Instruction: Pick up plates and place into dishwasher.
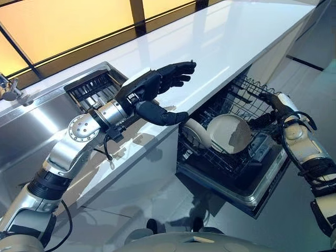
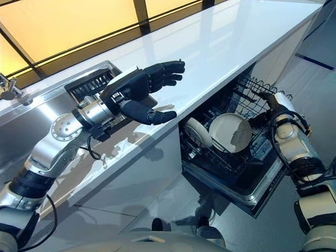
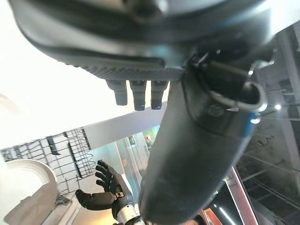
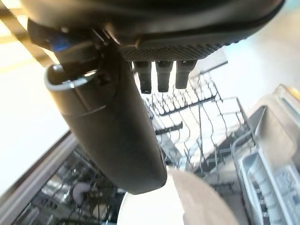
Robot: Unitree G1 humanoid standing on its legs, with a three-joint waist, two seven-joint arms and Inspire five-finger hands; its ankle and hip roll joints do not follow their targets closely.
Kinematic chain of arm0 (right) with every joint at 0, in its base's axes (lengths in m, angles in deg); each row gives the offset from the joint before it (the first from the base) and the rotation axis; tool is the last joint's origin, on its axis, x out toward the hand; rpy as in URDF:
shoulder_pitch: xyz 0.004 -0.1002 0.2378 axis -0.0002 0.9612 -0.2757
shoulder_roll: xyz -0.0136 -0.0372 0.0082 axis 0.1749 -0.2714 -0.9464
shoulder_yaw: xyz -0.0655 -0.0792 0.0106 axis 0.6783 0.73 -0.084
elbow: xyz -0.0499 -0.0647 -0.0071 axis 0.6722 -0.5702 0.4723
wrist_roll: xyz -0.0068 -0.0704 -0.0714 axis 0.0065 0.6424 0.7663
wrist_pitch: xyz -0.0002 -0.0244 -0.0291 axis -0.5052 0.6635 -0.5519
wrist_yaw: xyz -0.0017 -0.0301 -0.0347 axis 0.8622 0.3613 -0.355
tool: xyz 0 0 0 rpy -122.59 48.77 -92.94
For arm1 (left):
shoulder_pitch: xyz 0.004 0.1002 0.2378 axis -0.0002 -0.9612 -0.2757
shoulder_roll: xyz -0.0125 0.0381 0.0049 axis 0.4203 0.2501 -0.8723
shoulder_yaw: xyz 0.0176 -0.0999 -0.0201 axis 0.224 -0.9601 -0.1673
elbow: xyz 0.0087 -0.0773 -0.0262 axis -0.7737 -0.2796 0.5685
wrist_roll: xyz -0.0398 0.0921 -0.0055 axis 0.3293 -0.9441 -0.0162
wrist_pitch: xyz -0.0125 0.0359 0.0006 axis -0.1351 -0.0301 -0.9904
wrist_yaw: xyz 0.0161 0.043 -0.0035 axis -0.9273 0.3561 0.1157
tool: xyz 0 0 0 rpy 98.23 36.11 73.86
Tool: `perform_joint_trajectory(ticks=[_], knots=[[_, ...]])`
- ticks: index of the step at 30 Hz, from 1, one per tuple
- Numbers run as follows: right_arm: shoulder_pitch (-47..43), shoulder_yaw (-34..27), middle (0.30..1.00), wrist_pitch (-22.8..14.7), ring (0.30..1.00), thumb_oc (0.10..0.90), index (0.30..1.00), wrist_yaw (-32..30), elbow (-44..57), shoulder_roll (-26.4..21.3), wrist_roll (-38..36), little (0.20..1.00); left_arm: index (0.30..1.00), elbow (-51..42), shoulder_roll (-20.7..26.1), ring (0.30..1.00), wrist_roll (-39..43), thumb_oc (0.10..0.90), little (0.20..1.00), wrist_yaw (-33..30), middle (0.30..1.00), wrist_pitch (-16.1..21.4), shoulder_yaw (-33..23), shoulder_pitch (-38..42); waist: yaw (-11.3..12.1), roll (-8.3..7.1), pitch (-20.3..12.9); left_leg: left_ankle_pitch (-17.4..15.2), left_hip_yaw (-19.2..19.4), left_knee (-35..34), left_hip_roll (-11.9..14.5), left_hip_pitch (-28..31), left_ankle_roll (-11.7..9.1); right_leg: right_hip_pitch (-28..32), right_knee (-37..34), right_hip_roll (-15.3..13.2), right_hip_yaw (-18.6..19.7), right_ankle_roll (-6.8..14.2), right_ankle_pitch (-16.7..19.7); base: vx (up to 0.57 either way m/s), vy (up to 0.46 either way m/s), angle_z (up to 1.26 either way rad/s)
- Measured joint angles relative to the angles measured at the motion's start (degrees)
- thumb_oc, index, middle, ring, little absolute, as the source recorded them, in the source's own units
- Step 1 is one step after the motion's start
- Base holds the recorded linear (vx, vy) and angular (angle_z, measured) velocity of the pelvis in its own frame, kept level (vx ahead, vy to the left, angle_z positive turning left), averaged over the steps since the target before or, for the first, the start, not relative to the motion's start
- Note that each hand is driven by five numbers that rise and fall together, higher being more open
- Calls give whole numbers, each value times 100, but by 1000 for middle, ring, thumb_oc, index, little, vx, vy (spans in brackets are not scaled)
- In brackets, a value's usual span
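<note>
Hovering over counter (image 1: 226, 42), left hand (image 1: 152, 86) spread, empty; right hand (image 1: 273, 102) by plate (image 1: 229, 134).

Nothing readable here, honestly. No labels, numbers or signs that I can make out on the white counter (image 1: 231, 37), on the plates (image 1: 229, 133) or on the dishwasher rack (image 2: 247, 100) below the counter's edge. The left wrist view has a faint round mark on the left hand's thumb (image 3: 211, 112), but it's too blurred to read.
</note>
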Motion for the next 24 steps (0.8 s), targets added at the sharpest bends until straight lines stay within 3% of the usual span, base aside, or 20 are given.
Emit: perform_joint_trajectory(ticks=[1,2,3,8,16,24], knots=[[38,-93,900,-26,900,800,900,-25,21,-3,23,900,900,0,0,900,0,800,900,7,900,2,-20,0,-22,-4,3,-8,21,0,2,7,-1,-1,0,3,5,0,0,4,-1,-9],[57,-147,747,-27,747,622,747,-27,24,-21,72,722,900,0,0,900,0,800,900,9,900,4,-44,0,-78,-11,7,-10,21,0,1,7,0,-1,0,2,7,0,0,3,-5,-5],[98,-190,300,-25,300,100,300,-25,24,-52,98,200,900,0,0,900,0,800,900,21,900,4,-67,0,-101,-15,10,-12,27,0,2,7,1,-4,0,2,11,0,0,0,0,0],[435,-301,300,251,300,100,300,342,21,-169,112,200,900,0,0,900,4,800,900,56,900,4,-171,0,-147,-29,18,-18,36,0,5,8,0,-9,-1,5,38,1,-1,0,0,0],[616,-51,300,593,300,100,300,755,-653,52,145,200,900,-1,-13,900,47,800,900,52,900,-17,-174,0,-112,-30,19,-17,38,0,5,17,0,-2,-1,3,23,0,0,0,0,0],[610,207,300,616,300,100,300,886,-1138,527,146,200,900,-1,-20,900,97,800,900,53,900,-20,-170,0,-17,-29,18,-15,16,1,5,24,-1,19,-2,-1,-17,0,0,-1,-4,0]])
